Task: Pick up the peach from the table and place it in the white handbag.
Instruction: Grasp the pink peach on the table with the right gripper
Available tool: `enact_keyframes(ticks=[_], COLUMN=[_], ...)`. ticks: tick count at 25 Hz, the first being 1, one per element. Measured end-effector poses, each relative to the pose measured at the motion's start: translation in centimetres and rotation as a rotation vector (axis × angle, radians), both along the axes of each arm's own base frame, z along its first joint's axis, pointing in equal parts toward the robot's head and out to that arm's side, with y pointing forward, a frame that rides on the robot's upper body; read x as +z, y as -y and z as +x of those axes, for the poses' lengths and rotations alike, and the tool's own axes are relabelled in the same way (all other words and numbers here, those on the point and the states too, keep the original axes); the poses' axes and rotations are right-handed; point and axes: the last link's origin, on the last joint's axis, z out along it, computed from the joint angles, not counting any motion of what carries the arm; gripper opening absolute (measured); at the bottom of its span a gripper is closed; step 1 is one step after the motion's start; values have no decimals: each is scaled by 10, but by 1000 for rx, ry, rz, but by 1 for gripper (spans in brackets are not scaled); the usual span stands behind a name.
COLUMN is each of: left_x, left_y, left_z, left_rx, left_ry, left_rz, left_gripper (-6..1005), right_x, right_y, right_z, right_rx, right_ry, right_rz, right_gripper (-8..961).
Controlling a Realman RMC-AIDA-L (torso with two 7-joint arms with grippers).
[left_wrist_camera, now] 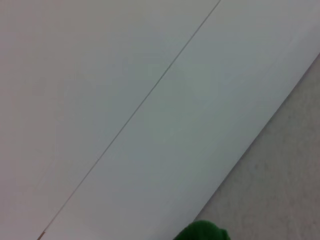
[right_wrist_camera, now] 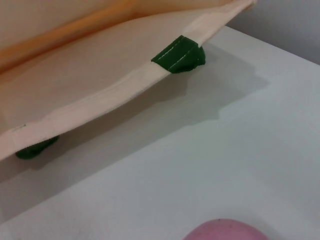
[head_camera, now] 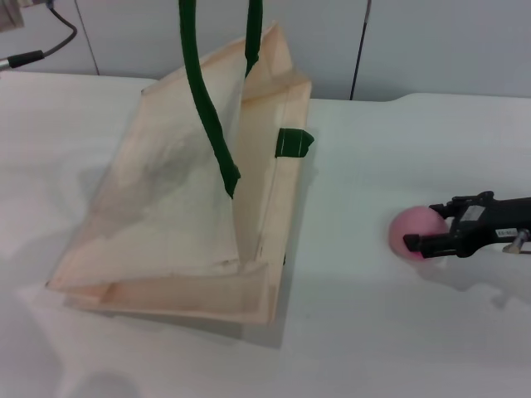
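Observation:
The peach [head_camera: 415,228], a small pale-pink ball, rests on the white table [head_camera: 357,332] at the right. My right gripper [head_camera: 421,225] reaches in from the right edge, open, with one black finger [head_camera: 452,205] behind the peach and one in front of it. The right wrist view shows only the top of the peach [right_wrist_camera: 225,231]. The white handbag [head_camera: 191,215] lies at centre-left, its upper side pulled up by its dark-green handles [head_camera: 211,108], which run out of the top of the view. My left gripper is out of view; a green scrap [left_wrist_camera: 202,232] shows in the left wrist view.
A green handle loop [head_camera: 293,142] sticks out from the bag's right edge, also seen in the right wrist view [right_wrist_camera: 179,55]. A grey wall rises behind the table. A dark cable [head_camera: 37,54] lies at the far left corner.

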Motion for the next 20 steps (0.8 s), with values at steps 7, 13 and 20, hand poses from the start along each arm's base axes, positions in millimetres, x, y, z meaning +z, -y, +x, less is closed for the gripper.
enact_keyframes(ticks=[7, 13, 20], left_x=[1, 1, 1], left_y=[1, 1, 1], left_z=[-2, -4, -5], left_rx=[3, 8, 12], left_ry=[-1, -1, -2], left_rz=[1, 2, 3], left_gripper=[108, 108, 106], right_x=[1, 1, 1], right_y=[-1, 0, 1], right_z=[-2, -5, -7], right_rx=[8, 16, 35], right_ry=[0, -13, -14], right_rz=[0, -13, -26], right_gripper=[722, 679, 654])
